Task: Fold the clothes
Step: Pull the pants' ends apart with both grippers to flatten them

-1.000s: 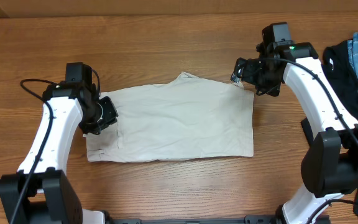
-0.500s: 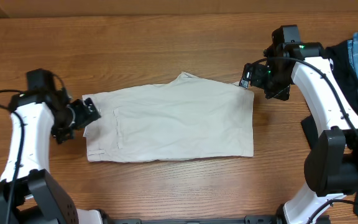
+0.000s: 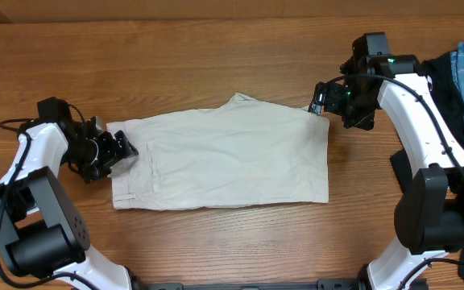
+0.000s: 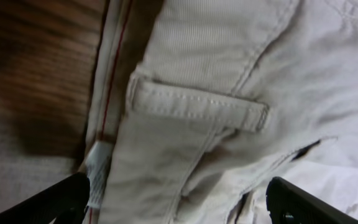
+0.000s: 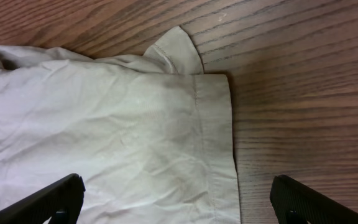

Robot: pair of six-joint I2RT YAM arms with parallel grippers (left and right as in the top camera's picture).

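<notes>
Your left gripper (image 3: 126,151) has let go, its jaws now spread wide, and the waistband (image 3: 127,181) of the shorts (image 3: 232,157) lies flat beneath it. Your right gripper (image 3: 322,98) has backed off slightly, leaving the hem corner (image 5: 216,112) just ahead of it.

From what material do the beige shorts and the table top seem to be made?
The shorts look like a woven twill, perhaps cotton, with a matte finish: the left wrist view shows fine ribs, stitched seams and a belt loop. The table looks like wood or wood-grain laminate, slightly glossy; the grain lines alone cannot settle which.
</notes>
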